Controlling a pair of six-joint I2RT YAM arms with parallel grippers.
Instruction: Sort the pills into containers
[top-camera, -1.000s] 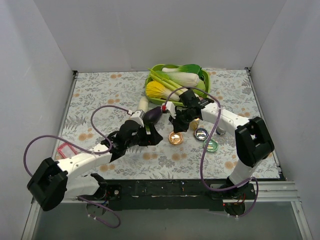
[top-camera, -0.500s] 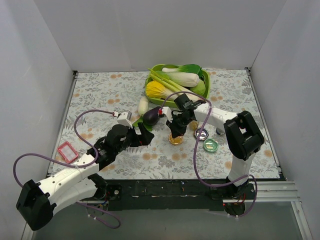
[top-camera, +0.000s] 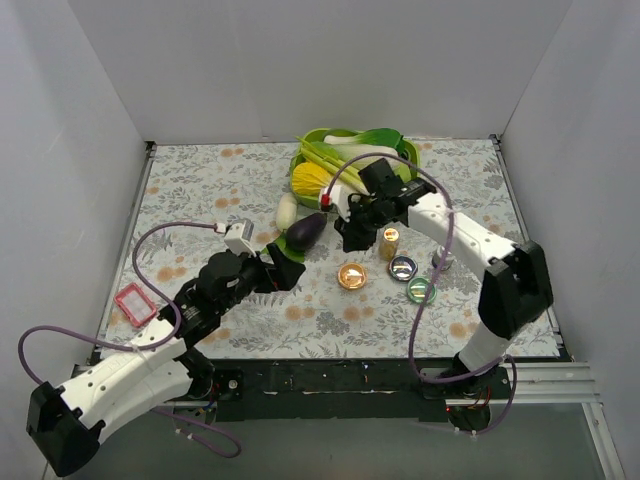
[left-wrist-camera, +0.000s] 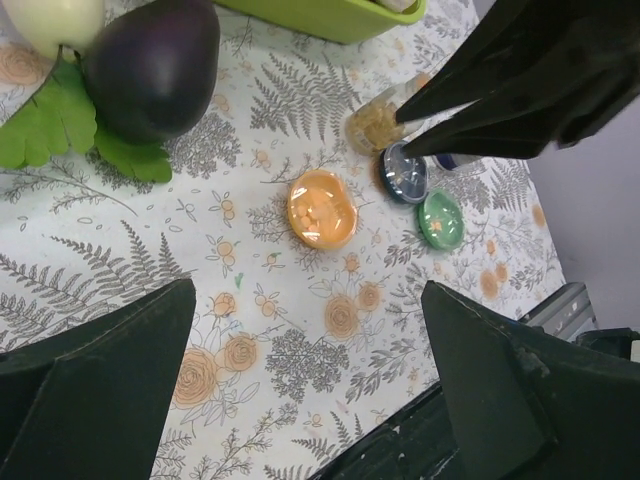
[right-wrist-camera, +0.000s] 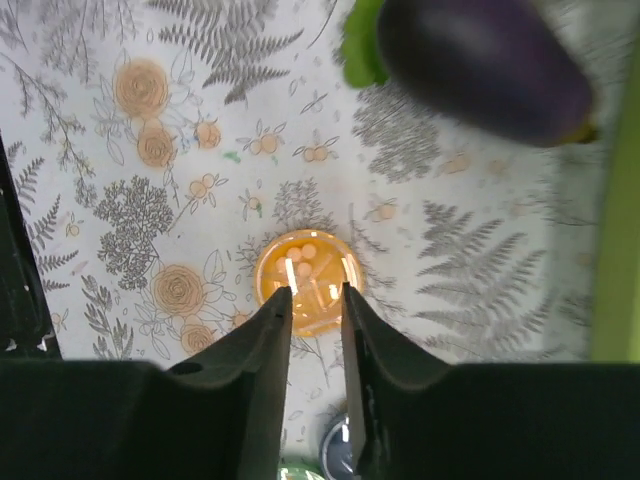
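Observation:
Three small dishes sit right of centre: orange, dark blue and green. The orange dish holds several pale pills. An upright clear vial of orange-tan pills stands just behind the blue dish. My right gripper hangs above and behind the orange dish; its jaws are a narrow gap apart with nothing between them. My left gripper is wide open and empty, left of the orange dish. The left wrist view also shows the blue dish, the green dish and the vial.
A lime-green tray of vegetables stands at the back centre. A purple eggplant with a green leaf and a white radish lie just behind my left gripper. A red-rimmed flat piece lies at the near left.
My right gripper has lifted off the orange dish and drawn back toward the tray. My left arm has risen and shifted slightly left, its gripper staying open.

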